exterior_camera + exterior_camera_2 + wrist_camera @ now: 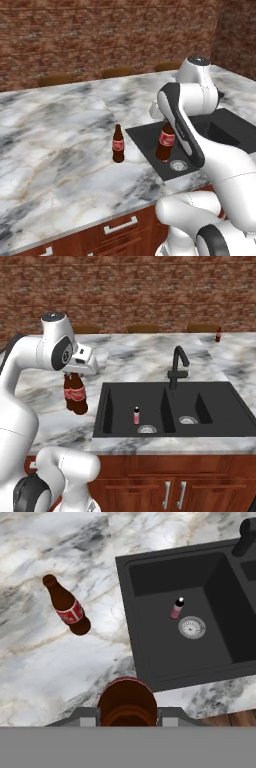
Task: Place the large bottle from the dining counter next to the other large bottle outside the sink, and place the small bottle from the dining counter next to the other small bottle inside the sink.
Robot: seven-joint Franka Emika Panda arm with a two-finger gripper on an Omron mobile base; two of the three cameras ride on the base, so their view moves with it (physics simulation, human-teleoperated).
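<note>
Gripper (127, 714) is pinching the neck of a large cola bottle (75, 395), fingers pressed against either side just under the cap. In the hand view the bottle's round brown top (127, 702) is sitting right between the fingertips, seen from above. The held bottle is hanging upright from the hand, over the marble near the left rim of the sink (100, 406); whether its base is touching the counter cannot be told.

A second large cola bottle (118, 144) is standing upright on the marble counter (55, 150), left of the sink, near the held one but apart from it in the left base view. In the right base view the two are overlapping, one behind the other.

Inside the sink's left basin a small pale pink bottle (136, 415) is standing upright, just beside the round metal drain (147, 429). A black gooseneck faucet (177, 367) is rising at the back edge, over the divider between basins.

Far back on the right of the marble a small dark bottle (218, 335) is standing alone, well apart from the sink. Brick wall (150, 291) is running behind.
</note>
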